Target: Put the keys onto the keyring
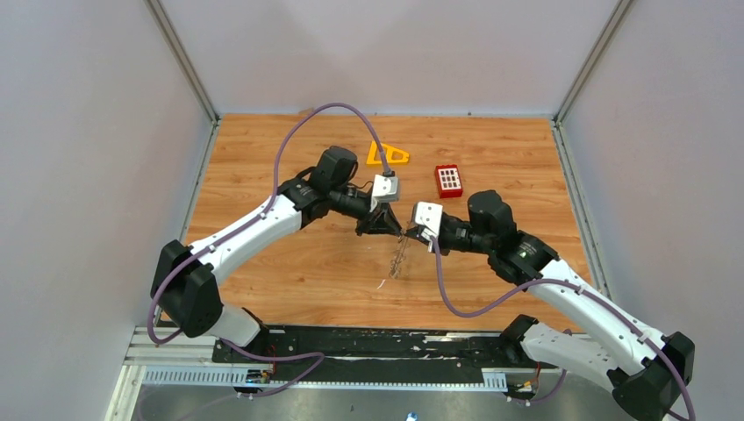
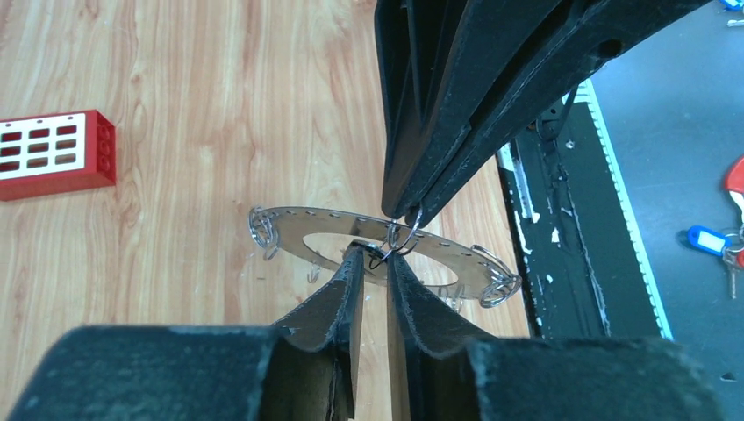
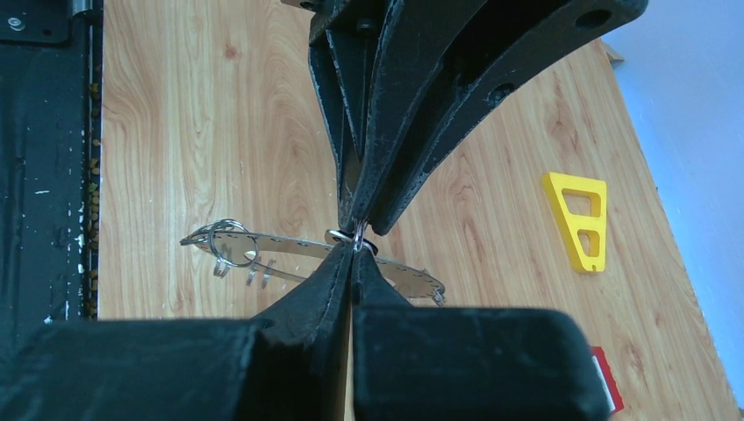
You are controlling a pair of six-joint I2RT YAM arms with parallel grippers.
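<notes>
The keyring [image 2: 287, 228], a flat thin grey ring with small wire loops on its rim, hangs upright above the wooden table between both grippers. My right gripper [image 3: 354, 247] is shut on its rim at a small wire loop [image 2: 403, 239]; in the left wrist view the right gripper [image 2: 404, 213] comes down from above. My left gripper [image 2: 372, 256] meets the ring's inner edge with its jaws a narrow gap apart. A small wire loop [image 2: 375, 257] shows at that edge between the fingertips; I cannot tell if it is gripped. From above, both grippers meet mid-table [image 1: 399, 230].
A red keypad block [image 1: 448, 181] and an orange triangular frame [image 1: 387, 154] lie on the table behind the grippers. Beyond the near table edge runs the black mounting rail [image 2: 561, 246]. Blue and red key tags [image 2: 709, 239] lie on the dark floor beside it.
</notes>
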